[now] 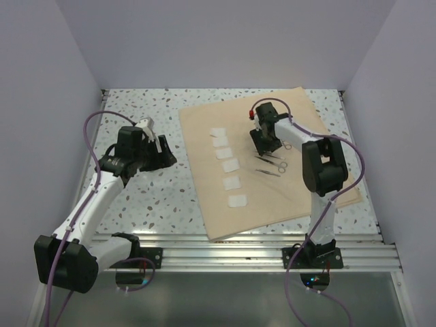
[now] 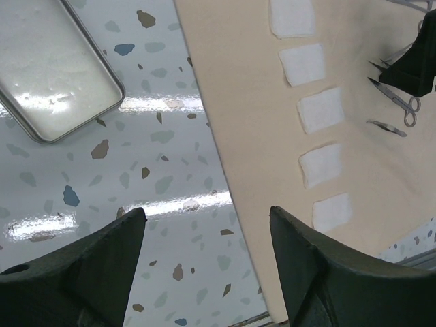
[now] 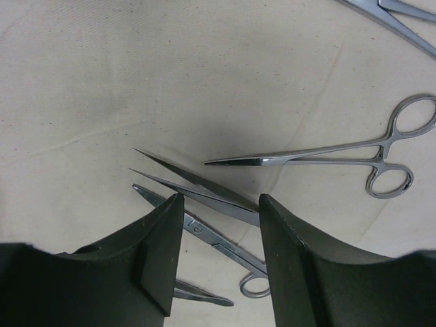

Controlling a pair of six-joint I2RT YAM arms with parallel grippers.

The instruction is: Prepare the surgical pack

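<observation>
1. Cloth lies flat; the table runs left of its edge.
2. Left gripper hovers there, jaws wide, empty.
3. Tin sits further left.
4. Gauze row and instruments lie on cloth.
5. Right gripper, half-open, straddles tweezers there.

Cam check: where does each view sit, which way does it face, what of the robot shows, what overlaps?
Top external: above and behind the bases, looking down on the speckled table and tan cloth sheet; left arm and right arm show.
Left wrist: looks down past the open left gripper at a silver rectangular tin and a row of white gauze squares.
Right wrist: close over the cloth, open right gripper straddling steel tweezers beside ring-handled steel forceps.
Shared: top and left wrist both show the gauze row.
</observation>
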